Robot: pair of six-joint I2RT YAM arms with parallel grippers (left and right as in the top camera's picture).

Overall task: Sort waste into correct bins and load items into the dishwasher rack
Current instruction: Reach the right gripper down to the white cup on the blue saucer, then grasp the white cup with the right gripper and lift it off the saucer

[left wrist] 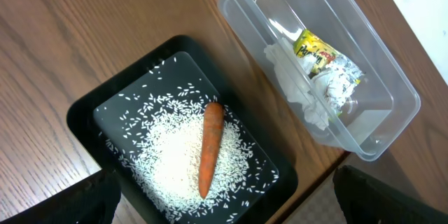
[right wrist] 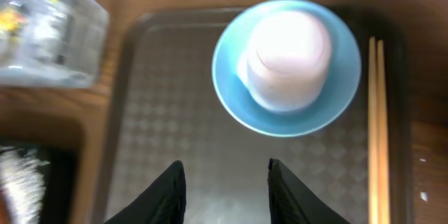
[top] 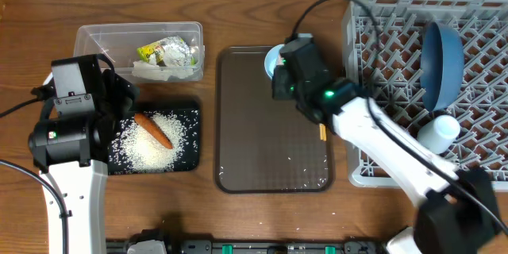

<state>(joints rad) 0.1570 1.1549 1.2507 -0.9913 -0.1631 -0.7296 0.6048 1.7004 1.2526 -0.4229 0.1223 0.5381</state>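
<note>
The black tray (top: 190, 159) holds white rice (left wrist: 164, 164) and an orange carrot (left wrist: 210, 147). The clear tub (left wrist: 392, 94) holds a yellow-green wrapper (left wrist: 318, 49) and a white tissue (left wrist: 294, 87). My left gripper (left wrist: 224, 213) is open and empty above the black tray. My right gripper (right wrist: 225, 175) is open and empty over the brown serving tray (right wrist: 161, 112), just short of a small light-blue bowl (right wrist: 336, 98) with a white cup (right wrist: 288, 59) in it. Wooden chopsticks (right wrist: 376, 126) lie beside the bowl. The grey rack (top: 381, 55) holds a dark-blue bowl (top: 442, 63) and a pale cup (top: 439, 133).
The brown serving tray (top: 262, 143) lies between the bins and the rack, with a few stray rice grains on it. My right arm (top: 389, 143) stretches across the tray's right edge and the rack's near corner. Cables run along the table's near side.
</note>
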